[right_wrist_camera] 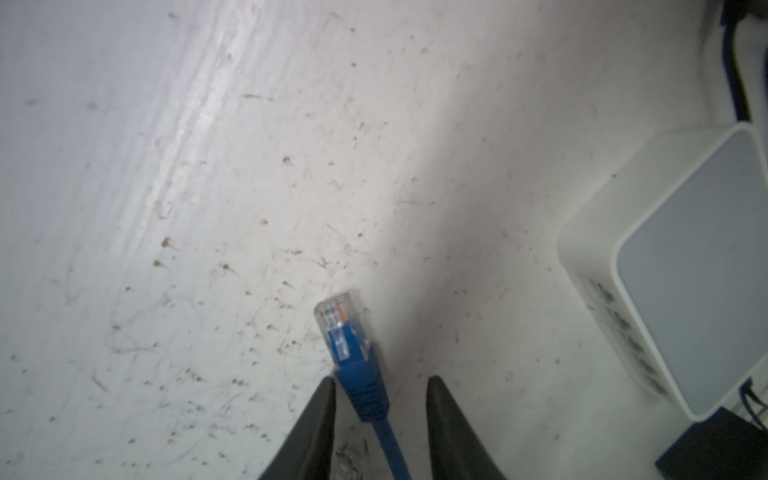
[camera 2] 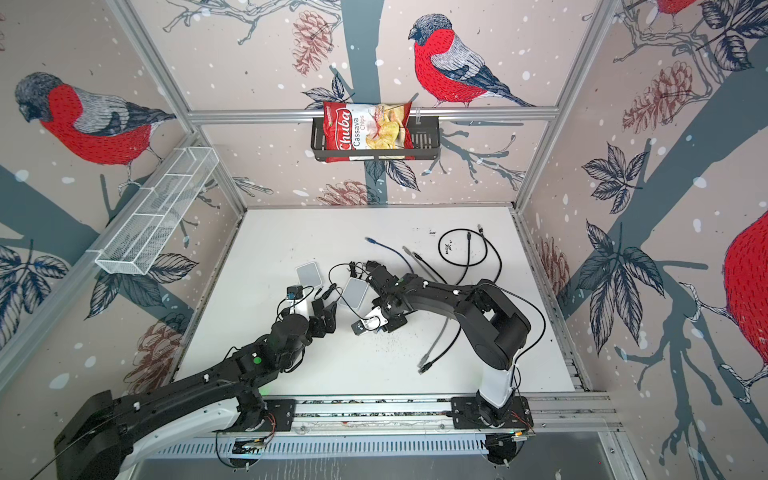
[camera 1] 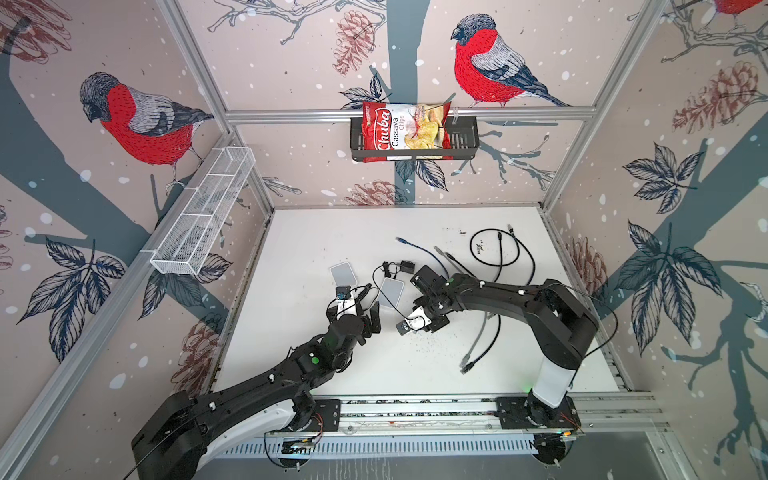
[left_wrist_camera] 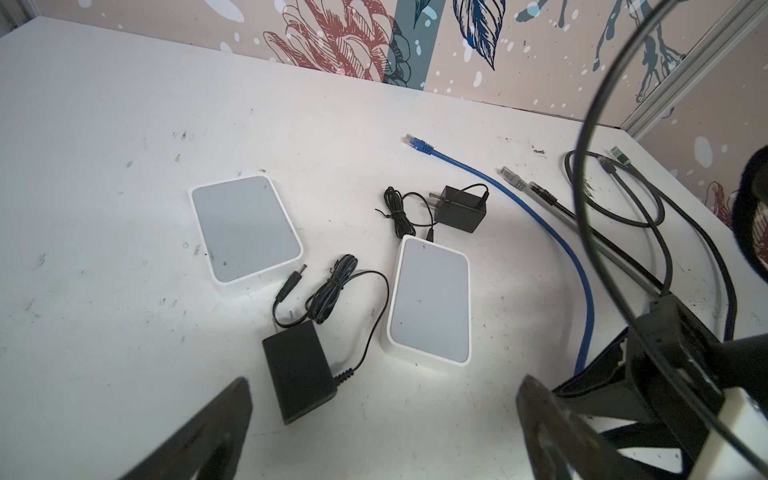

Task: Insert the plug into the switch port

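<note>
A blue cable's clear plug (right_wrist_camera: 338, 322) lies on the white table between the fingertips of my right gripper (right_wrist_camera: 382, 379). The jaws stand partly apart: the blue boot is close to one finger, with a clear gap to the other. A white switch with a grey top (right_wrist_camera: 681, 291) lies beside it, a row of ports (right_wrist_camera: 623, 328) showing along its side; in a top view this switch (camera 1: 390, 291) is at mid-table. The cable's other blue plug (left_wrist_camera: 417, 143) lies farther back. My left gripper (left_wrist_camera: 385, 381) hangs wide open and empty above the table in front of the switch (left_wrist_camera: 430, 299).
A second white switch (left_wrist_camera: 245, 226) lies to the left. Two black power adapters (left_wrist_camera: 297, 370) (left_wrist_camera: 461, 208) with thin cords lie near the switches. Black and grey cables (camera 1: 498, 257) sprawl at the right. A chips bag (camera 1: 405, 131) sits in a wall basket; a mesh basket (camera 1: 203, 212) hangs on the left wall.
</note>
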`<act>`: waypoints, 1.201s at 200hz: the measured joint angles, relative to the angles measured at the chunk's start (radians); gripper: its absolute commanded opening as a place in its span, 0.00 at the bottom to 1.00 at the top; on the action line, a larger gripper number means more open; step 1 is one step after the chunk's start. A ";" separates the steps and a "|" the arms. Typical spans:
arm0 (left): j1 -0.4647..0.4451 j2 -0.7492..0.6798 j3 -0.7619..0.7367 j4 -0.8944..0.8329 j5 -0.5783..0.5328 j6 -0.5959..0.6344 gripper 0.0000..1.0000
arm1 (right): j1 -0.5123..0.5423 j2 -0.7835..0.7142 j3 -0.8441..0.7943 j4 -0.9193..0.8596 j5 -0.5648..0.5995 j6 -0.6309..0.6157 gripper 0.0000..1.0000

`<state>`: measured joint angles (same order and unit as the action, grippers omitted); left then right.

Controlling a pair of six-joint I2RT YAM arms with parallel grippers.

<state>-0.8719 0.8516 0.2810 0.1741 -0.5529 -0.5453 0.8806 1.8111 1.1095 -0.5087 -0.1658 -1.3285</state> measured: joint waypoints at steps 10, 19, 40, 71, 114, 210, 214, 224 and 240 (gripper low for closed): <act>0.000 0.000 0.000 0.000 0.000 0.000 0.98 | 0.004 0.005 -0.001 0.000 0.000 0.000 0.30; 0.000 0.000 -0.002 0.000 0.000 0.000 0.98 | 0.007 0.010 -0.001 0.000 -0.001 0.000 0.28; 0.000 0.000 -0.004 0.000 0.000 0.000 0.98 | 0.009 0.021 0.007 0.000 -0.004 0.004 0.24; 0.002 0.000 -0.004 0.000 0.000 0.001 0.98 | 0.009 0.029 0.019 -0.002 -0.008 0.019 0.14; 0.007 0.009 -0.003 0.001 -0.010 0.004 0.98 | -0.018 0.058 0.097 -0.046 -0.056 0.088 0.08; 0.167 0.204 0.126 -0.026 0.069 -0.005 0.96 | -0.128 0.026 0.028 0.216 -0.117 0.560 0.02; 0.177 0.221 0.135 -0.028 0.084 -0.005 0.95 | -0.130 0.021 0.017 0.235 -0.111 0.578 0.02; 0.197 0.259 0.156 -0.032 0.113 -0.006 0.96 | -0.135 0.014 -0.006 0.284 -0.087 0.618 0.02; 0.226 0.328 0.195 -0.036 0.158 -0.005 0.95 | -0.135 0.013 -0.026 0.345 -0.046 0.678 0.03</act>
<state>-0.6460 1.1793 0.4763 0.1383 -0.3946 -0.5499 0.7452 1.8244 1.0832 -0.1635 -0.2119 -0.6506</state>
